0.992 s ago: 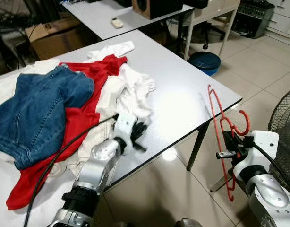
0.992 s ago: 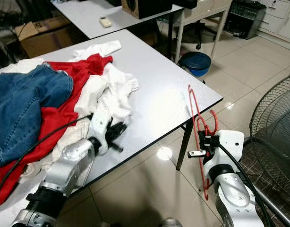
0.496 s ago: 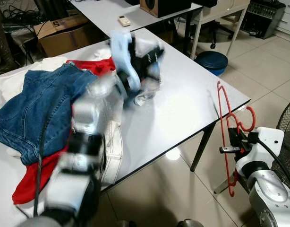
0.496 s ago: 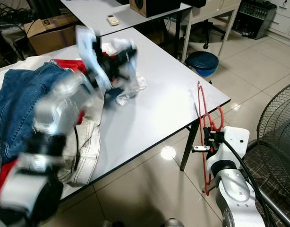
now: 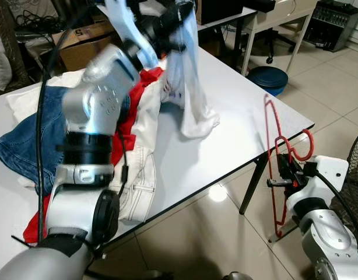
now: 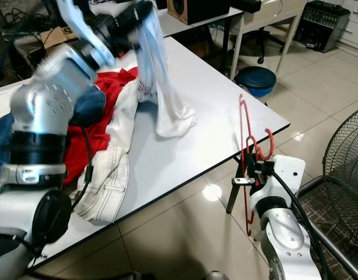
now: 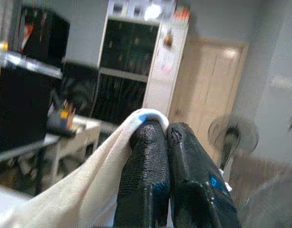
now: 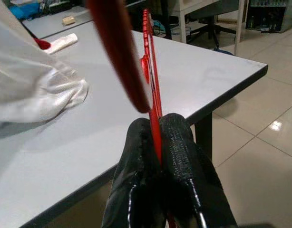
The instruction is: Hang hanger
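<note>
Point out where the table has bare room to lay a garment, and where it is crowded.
Bare: the table corner between the white garment's hanging hem and the edge nearest the red hanger, plus the near-edge strip. Crowded: the robot's left half, under jeans, red cloth and white trousers.

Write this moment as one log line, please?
left gripper: shut on white garment, lifted above table | right gripper: shut on red hanger, beside table

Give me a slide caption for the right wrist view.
Right gripper fingers shut on red hanger beside grey table, white garment lying on it.
</note>
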Tool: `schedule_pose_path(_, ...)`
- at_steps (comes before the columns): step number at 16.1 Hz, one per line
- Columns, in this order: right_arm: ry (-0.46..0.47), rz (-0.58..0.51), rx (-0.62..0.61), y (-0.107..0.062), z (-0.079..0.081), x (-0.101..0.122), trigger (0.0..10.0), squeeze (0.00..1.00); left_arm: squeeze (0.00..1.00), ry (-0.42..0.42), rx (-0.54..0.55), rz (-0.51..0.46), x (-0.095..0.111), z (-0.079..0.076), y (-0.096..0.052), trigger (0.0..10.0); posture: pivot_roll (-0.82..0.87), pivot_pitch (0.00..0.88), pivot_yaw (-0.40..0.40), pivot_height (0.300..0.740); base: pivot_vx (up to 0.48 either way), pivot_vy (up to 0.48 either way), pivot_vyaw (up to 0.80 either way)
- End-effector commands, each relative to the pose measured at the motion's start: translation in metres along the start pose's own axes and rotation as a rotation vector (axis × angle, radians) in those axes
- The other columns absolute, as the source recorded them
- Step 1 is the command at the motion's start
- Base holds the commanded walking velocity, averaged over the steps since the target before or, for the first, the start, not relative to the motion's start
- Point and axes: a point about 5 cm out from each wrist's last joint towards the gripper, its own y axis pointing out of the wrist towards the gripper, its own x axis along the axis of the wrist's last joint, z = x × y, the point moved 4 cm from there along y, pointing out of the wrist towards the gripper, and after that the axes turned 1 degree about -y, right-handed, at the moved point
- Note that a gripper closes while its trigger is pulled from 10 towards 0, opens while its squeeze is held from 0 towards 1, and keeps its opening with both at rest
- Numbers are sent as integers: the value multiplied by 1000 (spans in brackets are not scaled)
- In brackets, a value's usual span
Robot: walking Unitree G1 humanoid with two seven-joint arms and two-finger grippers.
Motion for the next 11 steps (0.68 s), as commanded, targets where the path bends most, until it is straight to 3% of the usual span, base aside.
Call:
schedule_pose_path(1,23,-44,-1,0,0,9,10000,0,0,-1,-38,-115,34,-9,6,0,-139,21,131,740,0,0,0)
schedule_pose_path(2,26,-52,-1,1,0,11,10000,0,0,16,-40,-141,44,-9,9,0,-133,21,131,740,0,0,0)
schedule_pose_path(3,25,-54,3,3,0,11,10000,0,0,62,-26,-104,41,-4,10,0,-132,21,131,740,0,0,0)
schedule_pose_path(5,27,-56,9,3,3,10,10000,0,0,203,7,91,-2,2,7,0,-136,22,134,740,0,0,0)
schedule_pose_path(6,28,-56,7,2,3,10,10000,0,0,219,1,127,-14,1,6,0,-136,22,134,740,0,0,0)
schedule_pose_path(9,34,-56,-44,-1,-7,8,10000,0,0,249,-121,392,-117,-27,-4,0,-145,22,132,740,0,0,0)
schedule_pose_path(10,42,-62,-82,-1,-13,9,10000,0,0,218,-194,488,-159,-46,-14,0,-152,23,132,740,0,0,0)
schedule_pose_path(11,47,-68,-103,-2,-17,11,10000,0,0,213,-232,579,-190,-55,-26,0,-156,22,132,740,0,0,0)
